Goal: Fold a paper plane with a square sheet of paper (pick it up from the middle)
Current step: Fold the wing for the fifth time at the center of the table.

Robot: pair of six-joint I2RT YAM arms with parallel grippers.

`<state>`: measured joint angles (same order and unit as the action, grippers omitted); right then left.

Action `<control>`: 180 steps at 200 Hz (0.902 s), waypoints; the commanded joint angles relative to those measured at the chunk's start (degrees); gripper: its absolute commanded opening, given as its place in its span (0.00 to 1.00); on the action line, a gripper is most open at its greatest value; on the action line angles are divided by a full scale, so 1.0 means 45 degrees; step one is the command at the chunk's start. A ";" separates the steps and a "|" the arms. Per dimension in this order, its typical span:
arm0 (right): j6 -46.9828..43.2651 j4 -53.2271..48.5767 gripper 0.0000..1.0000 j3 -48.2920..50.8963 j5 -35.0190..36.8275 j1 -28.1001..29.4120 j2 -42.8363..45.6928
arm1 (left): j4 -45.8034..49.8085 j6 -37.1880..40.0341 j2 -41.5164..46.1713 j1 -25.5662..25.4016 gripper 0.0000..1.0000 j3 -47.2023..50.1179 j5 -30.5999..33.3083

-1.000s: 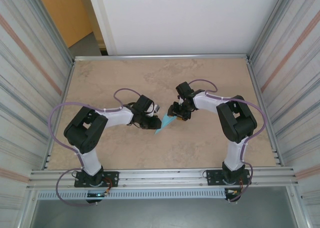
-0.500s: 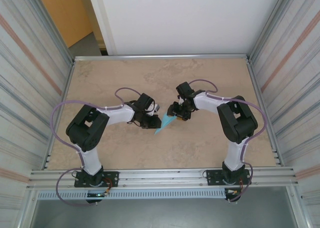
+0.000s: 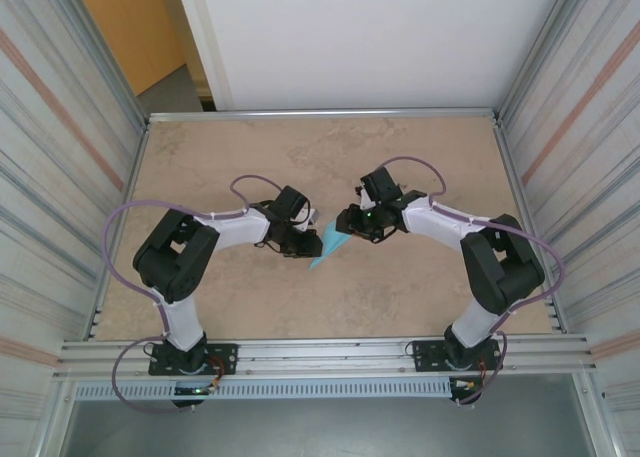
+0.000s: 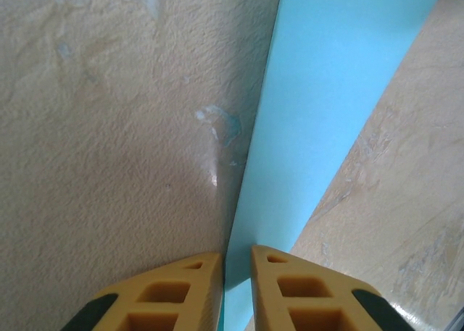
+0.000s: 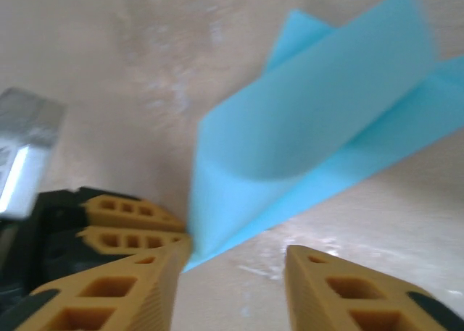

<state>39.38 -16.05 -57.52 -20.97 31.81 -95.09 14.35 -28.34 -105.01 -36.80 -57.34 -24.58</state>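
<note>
Across the middle of the tan marbled table (image 3: 330, 147) the two arms reach toward each other, the left arm (image 3: 175, 262) from 8 o'clock and the right arm (image 3: 495, 267) from 4 o'clock. Between their tips lies the paper plane (image 3: 328, 245), plain light-blue paper folded into a narrow wedge. In the top view its point aims toward 7 o'clock and its wide end toward 1 o'clock. The right wrist view, blurred, shows layered flaps (image 5: 312, 128) rising off the table. In the left wrist view it is a flat blue strip (image 4: 326, 114) running up to 1 o'clock.

The left gripper (image 4: 238, 287) sits at the plane's 9 o'clock side (image 3: 303, 245). Its yellow fingers are pressed almost together with the blue paper loose in the slit between them. The right gripper (image 5: 232, 287) stands at the wide end (image 3: 350, 223) with its fingers spread apart, the paper's corner just beside one of them.

Since half a second ago the right arm's elbow has swung outward toward 4 o'clock. The left arm and the paper lie as before.
</note>
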 commanded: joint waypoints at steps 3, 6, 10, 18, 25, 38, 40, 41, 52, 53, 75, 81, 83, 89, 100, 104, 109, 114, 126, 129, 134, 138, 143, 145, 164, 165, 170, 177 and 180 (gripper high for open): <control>-0.0134 0.0454 0.33 -0.0483 -0.0454 0.0405 -0.0339 | -0.0211 0.0022 -0.1176 -0.0300 0.19 0.0282 0.0285; -0.0095 0.0507 0.32 -0.0525 -0.0466 0.0410 -0.0418 | -0.0204 0.0010 -0.1176 -0.0300 0.19 0.0299 0.0271; -0.0021 0.0547 0.30 -0.0605 -0.0457 0.0406 -0.0549 | -0.0208 0.0023 -0.1176 -0.0300 0.19 0.0285 0.0279; 0.0124 0.0677 0.27 -0.0689 -0.0452 0.0411 -0.0772 | -0.0201 0.0018 -0.1188 -0.0307 0.19 0.0284 0.0275; 0.0192 0.0769 0.25 -0.0772 -0.0476 0.0411 -0.0953 | -0.0213 -0.0002 -0.1182 -0.0300 0.19 0.0296 0.0272; 0.0239 0.0823 0.23 -0.0947 -0.0529 0.0408 -0.1286 | -0.0206 0.0008 -0.1176 -0.0300 0.18 0.0301 0.0264; 0.0250 0.0840 0.23 -0.0973 -0.0563 0.0401 -0.1324 | -0.0212 0.0003 -0.1181 -0.0300 0.19 0.0301 0.0251; 0.0252 0.0847 0.23 -0.0990 -0.0578 0.0406 -0.1356 | -0.0206 0.0006 -0.1178 -0.0309 0.19 0.0301 0.0249; 0.0240 0.0882 0.22 -0.1094 -0.0710 0.0406 -0.1624 | -0.0221 0.0008 -0.1197 -0.0300 0.19 0.0305 0.0247; 0.0247 0.0877 0.22 -0.1110 -0.0720 0.0408 -0.1653 | -0.0230 0.0008 -0.1196 -0.0309 0.19 0.0303 0.0237; 0.0239 0.0779 0.21 -0.1318 -0.0777 0.0374 -0.2104 | -0.0230 0.0008 -0.1215 -0.0300 0.18 0.0301 0.0207; 0.0235 0.0746 0.20 -0.1330 -0.0744 0.0369 -0.2196 | -0.0236 0.0008 -0.1217 -0.0312 0.18 0.0306 0.0208; 0.0239 0.0738 0.20 -0.1347 -0.0724 0.0361 -0.2230 | -0.0239 0.0008 -0.1215 -0.0303 0.18 0.0302 0.0208; 0.0253 0.0656 0.20 -0.1376 -0.0635 0.0353 -0.2295 | -0.0225 0.0003 -0.1222 -0.0309 0.18 0.0301 0.0218; 0.0271 0.0481 0.20 -0.1422 -0.0385 0.0326 -0.2389 | -0.0220 -0.0010 -0.1217 -0.0300 0.18 0.0301 0.0218; 0.0273 0.0436 0.20 -0.1411 -0.0303 0.0332 -0.2402 | -0.0202 -0.0011 -0.1216 -0.0300 0.18 0.0304 0.0218; 0.0277 0.0421 0.20 -0.1399 -0.0209 0.0315 -0.2421 | -0.0210 -0.0011 -0.1216 -0.0300 0.18 0.0303 0.0209; 0.0294 0.0375 0.20 -0.1379 -0.0136 0.0297 -0.2441 | -0.0184 -0.0011 -0.1240 -0.0290 0.18 0.0316 0.0223; 0.0322 0.0321 0.19 -0.1324 0.0010 0.0221 -0.2497 | -0.0177 -0.0031 -0.1244 -0.0284 0.18 0.0301 0.0228; 0.0340 0.0296 0.19 -0.1321 0.0048 0.0207 -0.2501 | -0.0175 -0.0028 -0.1238 -0.0283 0.18 0.0306 0.0237; 0.0368 0.0240 0.19 -0.1302 0.0089 0.0184 -0.2529 | -0.0166 -0.0031 -0.1254 -0.0296 0.18 0.0296 0.0244; 0.0370 0.0246 0.19 -0.1286 0.0140 0.0159 -0.2556 | -0.0171 -0.0031 -0.1271 -0.0290 0.18 0.0311 0.0241; 0.0384 0.0211 0.19 -0.1254 0.0163 0.0138 -0.2577 | -0.0159 -0.0048 -0.1266 -0.0298 0.18 0.0311 0.0228; 0.0389 0.0194 0.19 -0.1260 0.0191 0.0123 -0.2579 | -0.0156 -0.0050 -0.1257 -0.0280 0.17 0.0304 0.0242; 0.0418 0.0151 0.19 -0.1202 0.0334 0.0060 -0.2633 | -0.0149 -0.0066 -0.1289 -0.0261 0.17 0.0301 0.0234; 0.0424 0.0141 0.19 -0.1202 0.0339 0.0069 -0.2626 | -0.0146 -0.0068 -0.1291 -0.0261 0.17 0.0301 0.0231; 0.0427 0.0136 0.19 -0.1202 0.0358 0.0039 -0.2652 | -0.0125 -0.0070 -0.1298 -0.0261 0.16 0.0311 0.0239; 0.0424 0.0152 0.19 -0.1203 0.0343 0.0030 -0.2674 | -0.0131 -0.0067 -0.1298 -0.0253 0.16 0.0284 0.0246; 0.0414 0.0160 0.19 -0.1200 0.0334 0.0022 -0.2694 | -0.0128 -0.0067 -0.1318 -0.0250 0.16 0.0282 0.0237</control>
<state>40.07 -13.72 -62.15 -20.78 32.34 -105.82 14.57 -28.47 -105.12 -36.69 -57.41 -24.77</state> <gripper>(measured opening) 0.189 0.163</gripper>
